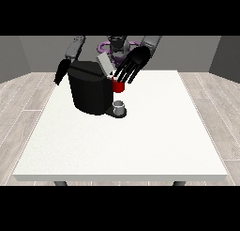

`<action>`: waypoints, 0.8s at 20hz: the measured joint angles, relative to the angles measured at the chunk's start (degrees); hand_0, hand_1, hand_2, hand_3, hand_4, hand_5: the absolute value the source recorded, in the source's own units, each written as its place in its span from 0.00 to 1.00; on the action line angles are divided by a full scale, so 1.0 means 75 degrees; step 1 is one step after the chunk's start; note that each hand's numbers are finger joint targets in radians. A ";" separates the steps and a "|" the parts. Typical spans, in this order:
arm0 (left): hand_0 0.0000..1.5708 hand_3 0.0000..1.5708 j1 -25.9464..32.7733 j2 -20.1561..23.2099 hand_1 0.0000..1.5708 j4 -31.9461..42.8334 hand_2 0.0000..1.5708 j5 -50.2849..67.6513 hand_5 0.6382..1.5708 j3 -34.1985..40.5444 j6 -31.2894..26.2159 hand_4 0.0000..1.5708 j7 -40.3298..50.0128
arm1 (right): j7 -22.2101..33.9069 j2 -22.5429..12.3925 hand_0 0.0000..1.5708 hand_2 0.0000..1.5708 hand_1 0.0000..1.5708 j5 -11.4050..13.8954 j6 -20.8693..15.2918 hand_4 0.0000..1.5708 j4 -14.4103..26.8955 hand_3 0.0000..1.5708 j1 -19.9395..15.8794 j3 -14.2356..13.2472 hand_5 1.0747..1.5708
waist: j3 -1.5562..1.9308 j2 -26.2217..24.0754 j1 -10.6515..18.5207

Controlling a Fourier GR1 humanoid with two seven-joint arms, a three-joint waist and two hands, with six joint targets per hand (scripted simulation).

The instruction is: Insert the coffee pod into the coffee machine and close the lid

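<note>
Grey walls and plank flooring frame my white bench [140, 145]. On it the black coffee machine [90, 91] sits with its lid [105, 65] tilted up, a red thing at the machine [118, 86] beside the lid. My hand at the view's right [133, 63] hovers there, fingers spread, probably letting go of the red thing. Below sits a grey cup. My other hand [61, 71] hangs behind; its fingers I cannot tell.
</note>
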 measured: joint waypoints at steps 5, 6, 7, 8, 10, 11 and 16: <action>0.00 0.00 0.0932 -0.0694 0.00 -0.0115 0.18 0.0114 1.00 -0.0149 -0.0087 0.00 0.0055 | -0.0241 0.0010 0.00 0.00 0.00 -0.0115 0.0082 0.00 0.0312 0.00 0.0765 -0.0106 1.00 | -0.0007 -0.0985 0.0542; 0.00 0.00 0.1022 -0.0873 0.00 -0.0148 0.08 0.0240 1.00 -0.0085 -0.0138 0.00 0.0122 | -0.0265 0.0067 0.00 0.00 0.00 -0.0100 0.0037 0.00 0.0392 0.00 0.0893 -0.0096 1.00 | -0.0008 -0.1184 0.0665; 0.00 0.00 0.1127 -0.0946 0.00 -0.0163 0.10 0.0460 1.00 0.0087 -0.0164 0.00 0.0027 | -0.0293 0.0097 0.00 0.00 0.00 -0.0104 0.0025 0.00 0.0394 0.00 0.0989 -0.0089 1.00 | -0.0009 -0.1298 0.0759; 0.00 0.00 0.1279 -0.1188 0.00 -0.0179 0.00 0.0728 1.00 0.0277 -0.0141 0.13 -0.0002 | -0.0281 0.0123 0.00 0.00 0.00 -0.0119 0.0007 0.00 0.0421 0.00 0.1096 -0.0104 1.00 | -0.0013 -0.1502 0.0864; 0.00 0.00 0.1709 -0.1615 0.00 -0.0205 0.00 0.1311 1.00 0.0713 -0.0046 0.27 -0.0187 | -0.0360 0.0126 0.00 0.00 0.00 -0.0173 -0.0016 0.00 0.0438 0.00 0.1340 -0.0178 1.00 | -0.0020 -0.1824 0.1106; 0.00 0.00 0.1915 -0.1827 0.00 -0.0204 0.00 0.1621 1.00 0.0938 -0.0048 0.30 -0.0274 | -0.0400 0.0119 0.00 0.00 0.00 -0.0181 -0.0032 0.00 0.0456 0.00 0.1461 -0.0206 1.00 | -0.0022 -0.1988 0.1239; 0.00 0.00 0.3075 -0.2719 0.00 -0.0060 0.00 0.3069 1.00 0.2022 -0.0266 0.25 -0.0580 | -0.0533 0.0089 0.00 0.00 0.00 -0.0390 0.0130 0.00 0.0381 0.00 0.1979 -0.0323 1.00 | -0.0026 -0.2999 0.1886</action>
